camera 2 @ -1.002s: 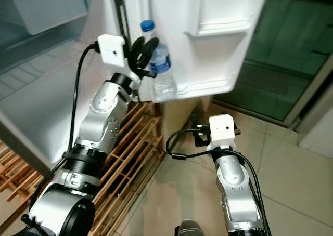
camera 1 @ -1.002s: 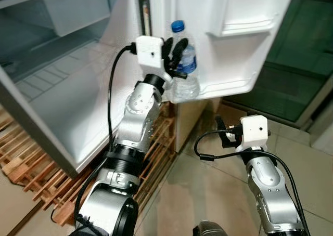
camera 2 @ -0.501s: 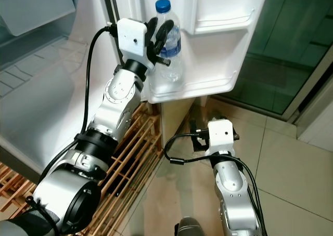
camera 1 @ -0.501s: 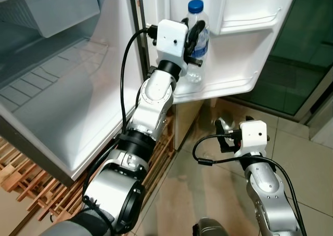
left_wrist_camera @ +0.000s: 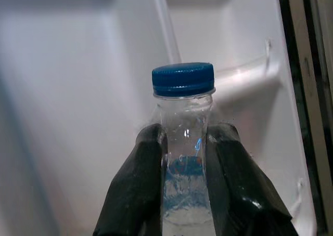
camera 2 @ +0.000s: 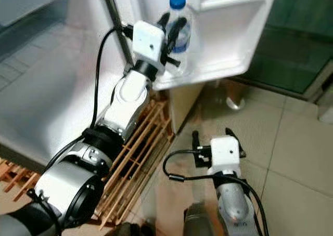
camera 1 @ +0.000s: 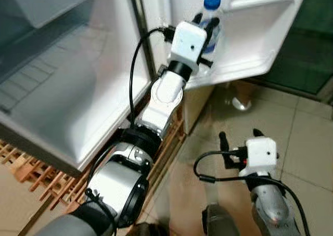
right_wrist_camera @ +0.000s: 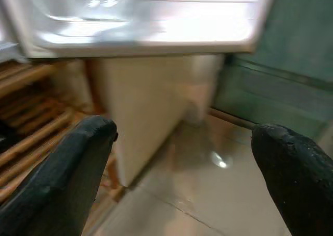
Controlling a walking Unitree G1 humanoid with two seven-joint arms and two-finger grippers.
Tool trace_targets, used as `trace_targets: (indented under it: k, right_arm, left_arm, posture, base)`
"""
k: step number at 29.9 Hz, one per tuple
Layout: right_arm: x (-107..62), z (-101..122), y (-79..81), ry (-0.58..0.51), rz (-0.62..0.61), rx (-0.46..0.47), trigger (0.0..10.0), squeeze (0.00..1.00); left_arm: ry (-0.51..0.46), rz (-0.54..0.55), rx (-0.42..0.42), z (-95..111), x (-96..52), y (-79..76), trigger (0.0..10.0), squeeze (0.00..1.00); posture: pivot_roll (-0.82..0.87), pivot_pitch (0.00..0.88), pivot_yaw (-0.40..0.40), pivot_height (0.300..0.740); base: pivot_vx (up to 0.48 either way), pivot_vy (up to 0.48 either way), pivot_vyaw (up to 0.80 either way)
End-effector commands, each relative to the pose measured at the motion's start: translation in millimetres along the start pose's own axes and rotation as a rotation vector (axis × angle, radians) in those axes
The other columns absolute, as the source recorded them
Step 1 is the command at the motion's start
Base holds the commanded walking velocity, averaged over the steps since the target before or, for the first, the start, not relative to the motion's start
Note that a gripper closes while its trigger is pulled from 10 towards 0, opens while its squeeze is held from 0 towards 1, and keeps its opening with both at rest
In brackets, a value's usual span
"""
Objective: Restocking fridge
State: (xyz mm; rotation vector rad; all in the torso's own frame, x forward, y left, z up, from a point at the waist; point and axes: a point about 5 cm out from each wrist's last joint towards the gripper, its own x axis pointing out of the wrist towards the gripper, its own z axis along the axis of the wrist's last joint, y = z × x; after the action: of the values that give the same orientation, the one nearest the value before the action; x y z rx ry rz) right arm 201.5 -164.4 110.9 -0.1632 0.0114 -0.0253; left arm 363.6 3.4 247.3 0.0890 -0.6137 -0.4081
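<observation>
Beige tiled floor [camera 1: 307,142] w/ glossy glare, wooden slatted pallet [camera 2: 138,153] (under appliance), dark green glass panel [camera 2: 307,43] behind.

left hand [camera 2: 173,30] gripping water bottle [camera 2: 179,25], white door shelf [camera 2: 229,54]

Bright, even light with glare on the white fridge door [camera 1: 250,33]; slight motion blur throughout.

The bottom of the water bottle [camera 1: 210,25] shows below the left tool's fingers, beside its white camera box [camera 1: 188,40]. The fridge door [camera 1: 255,33] is cut off above the bottle. The bottle's label is too blurry to read. Below the door, the right arm [camera 1: 270,210] runs off the picture.
</observation>
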Motion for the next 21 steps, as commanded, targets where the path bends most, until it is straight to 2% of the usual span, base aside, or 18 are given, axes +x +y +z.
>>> trace_targets:
  k: [1, 6, 7, 10, 15, 21]
  right_arm:
    - [-6.3, 1.8, 1.3, 0.011, -0.007, -0.008, 10.0, 0.00]
    - [-17.4, 3.7, 2.1, 0.026, -0.022, -0.013, 10.0, 0.00]
    - [-27.0, 4.7, 4.2, 0.042, -0.026, -0.016, 10.0, 0.00]
    - [-32.2, 5.4, 5.3, 0.054, -0.027, -0.016, 10.0, 0.00]
    - [-38.0, 4.9, 6.6, 0.069, -0.032, -0.012, 10.0, 0.00]
    - [-38.6, 3.7, 6.8, 0.082, -0.034, -0.011, 10.0, 0.00]
  left_arm:
    - [-0.066, 0.026, 0.013, 9.9, 4.7, -0.6, 10.0, 0.00]
    - [-0.122, 0.069, 0.068, 16.2, 6.0, 2.9, 10.0, 0.00]
    - [-0.171, 0.103, 0.106, 23.8, 8.5, 9.1, 10.0, 0.00]
    - [-0.195, 0.126, 0.112, 29.0, 11.7, 16.3, 10.0, 0.00]
    - [-0.223, 0.194, 0.042, 42.3, 18.1, 38.7, 10.0, 0.00]
    - [-0.231, 0.213, 0.013, 46.9, 14.6, 53.8, 10.0, 0.00]
  posture:
    - [-0.48, 0.264, 0.204, 0.716]
    - [-0.51, 0.302, 0.208, 0.716]
    - [-0.52, 0.313, 0.209, 0.716]
    - [-0.52, 0.317, 0.208, 0.716]
    - [-0.53, 0.315, 0.212, 0.716]
    - [-0.52, 0.302, 0.210, 0.716]
  base:
    - [0.000, 0.000, 0.00]
    - [0.000, 0.000, 0.00]
    - [0.000, 0.000, 0.00]
    - [0.000, 0.000, 0.00]
    - [0.000, 0.000, 0.00]
    - [0.000, 0.000, 0.00]
